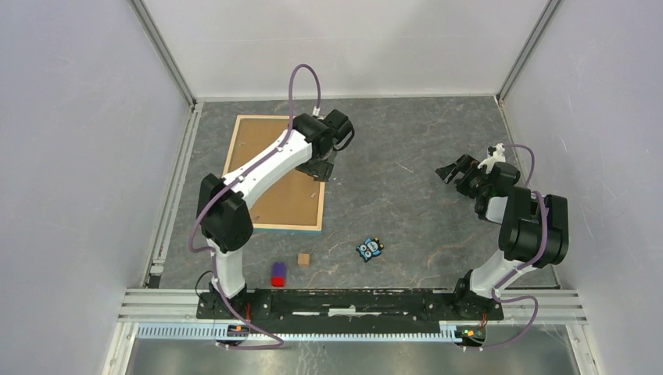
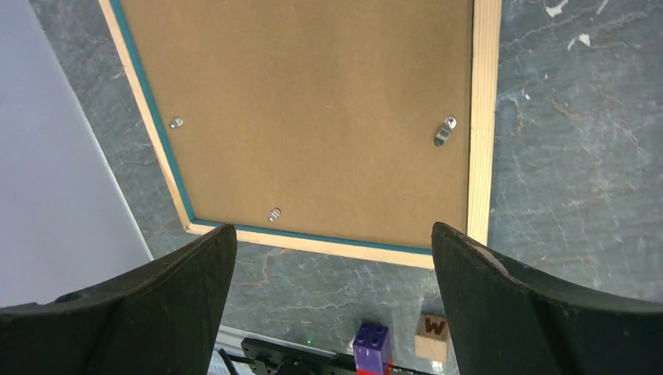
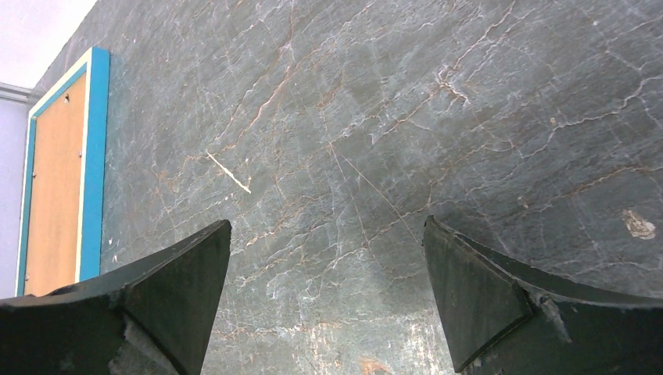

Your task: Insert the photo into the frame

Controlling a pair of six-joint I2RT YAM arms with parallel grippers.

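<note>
The frame (image 1: 285, 226) lies face down at the left of the table, its light wood rim (image 2: 483, 117) with a blue edge around a brown backing board (image 2: 313, 117). Small metal tabs (image 2: 444, 131) sit on the board. The photo is hidden from every view. My left gripper (image 1: 322, 168) hangs open over the frame's right side, its jaws (image 2: 335, 234) wide apart with nothing between them. My right gripper (image 1: 452, 170) is open and empty over bare table at the right (image 3: 328, 226). In the right wrist view the frame (image 3: 95, 156) shows at the far left.
A purple and red brick (image 1: 277, 273), a small wooden cube (image 1: 303, 258) marked W and a black and blue owl toy (image 1: 370, 248) lie near the front. White walls close in the left, back and right sides.
</note>
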